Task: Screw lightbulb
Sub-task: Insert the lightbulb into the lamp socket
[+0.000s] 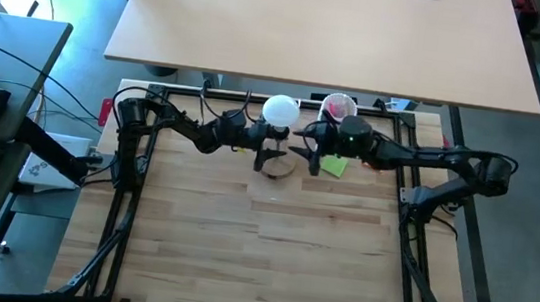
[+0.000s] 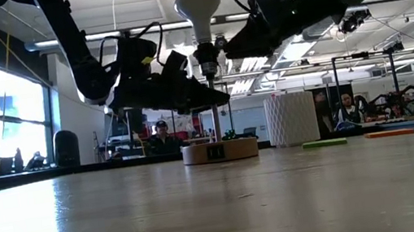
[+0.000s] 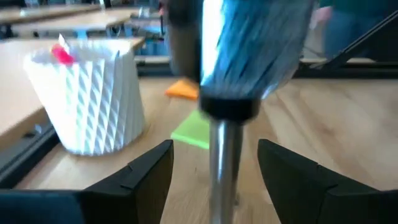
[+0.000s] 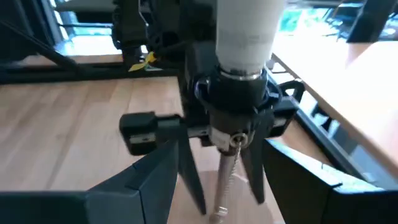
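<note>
Low view, lightbulb [image 2: 198, 6] in socket [image 2: 206, 57], left gripper [image 2: 205, 91] fingers spread, unheld

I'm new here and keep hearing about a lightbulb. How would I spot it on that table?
Look at the far edge of the wooden table, where the two dark arms meet. Between them a thin lamp post rises from a round wooden base; the bulb tops it, smooth and round, unlike the ribbed white cup nearby.

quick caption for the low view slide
Lightbulb seated in the lamp socket, left gripper and right gripper open on either side.
</note>
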Motion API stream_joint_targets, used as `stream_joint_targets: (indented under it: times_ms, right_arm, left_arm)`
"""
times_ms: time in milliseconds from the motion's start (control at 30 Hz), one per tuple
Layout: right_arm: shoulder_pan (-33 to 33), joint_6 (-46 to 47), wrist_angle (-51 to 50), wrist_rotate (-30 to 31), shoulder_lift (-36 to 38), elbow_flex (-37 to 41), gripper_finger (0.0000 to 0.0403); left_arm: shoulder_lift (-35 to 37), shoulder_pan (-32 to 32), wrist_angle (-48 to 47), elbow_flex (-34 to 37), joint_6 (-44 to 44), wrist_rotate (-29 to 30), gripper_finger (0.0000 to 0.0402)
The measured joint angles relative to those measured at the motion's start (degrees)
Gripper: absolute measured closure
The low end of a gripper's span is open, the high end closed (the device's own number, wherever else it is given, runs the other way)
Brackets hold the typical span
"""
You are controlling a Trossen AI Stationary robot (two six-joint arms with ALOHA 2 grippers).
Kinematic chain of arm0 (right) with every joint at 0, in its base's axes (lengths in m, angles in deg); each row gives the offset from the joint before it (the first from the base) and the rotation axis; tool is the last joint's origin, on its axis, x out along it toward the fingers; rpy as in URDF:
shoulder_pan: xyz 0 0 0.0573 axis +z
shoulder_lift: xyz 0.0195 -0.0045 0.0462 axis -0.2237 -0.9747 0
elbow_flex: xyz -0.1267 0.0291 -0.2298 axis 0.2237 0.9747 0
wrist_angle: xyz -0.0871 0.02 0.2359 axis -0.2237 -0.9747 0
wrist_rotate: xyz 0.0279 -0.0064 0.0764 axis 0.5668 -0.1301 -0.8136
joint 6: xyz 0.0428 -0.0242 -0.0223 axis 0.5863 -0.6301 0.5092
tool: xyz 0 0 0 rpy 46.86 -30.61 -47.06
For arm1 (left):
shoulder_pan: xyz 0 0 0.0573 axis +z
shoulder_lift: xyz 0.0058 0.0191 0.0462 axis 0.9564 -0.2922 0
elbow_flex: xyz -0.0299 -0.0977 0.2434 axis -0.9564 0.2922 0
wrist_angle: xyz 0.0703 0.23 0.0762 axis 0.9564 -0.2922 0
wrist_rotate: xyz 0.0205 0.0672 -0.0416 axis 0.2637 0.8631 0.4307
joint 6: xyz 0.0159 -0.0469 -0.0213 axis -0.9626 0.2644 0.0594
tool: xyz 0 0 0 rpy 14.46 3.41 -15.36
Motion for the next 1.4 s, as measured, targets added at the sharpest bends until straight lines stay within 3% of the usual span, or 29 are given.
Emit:
stream_joint_targets:
  times_ms: [267,400,767,1000,1400]
  right_arm:
    - [0.0,3.2,-1.6,0.1,0.0,-3.6,0.0173]
    - [-1.4,2.4,-7.7,-1.6,0.3,-6.5,0.0161]
    - [-7.3,-5.1,-14.2,-15.4,0.3,-12.0,0.0108]
    - [-11.3,-2.6,-6.3,-27.7,-2.3,-11.9,0.0107]
    - [-14.7,6.5,11.9,-42.5,-14.3,-14.5,0.0108]
  left_arm:
    - [0.0,0.0,-6.1,0.0,-0.7,3.3,0.0172]
    - [0.0,0.0,-7.3,0.5,-0.7,3.5,0.0172]
    - [3.6,0.3,-2.8,5.2,-1.3,3.5,0.0172]
    - [8.6,0.3,0.1,5.5,-2.9,3.5,0.0172]
    - [8.3,0.1,-0.2,0.1,-2.8,3.0,0.0173]
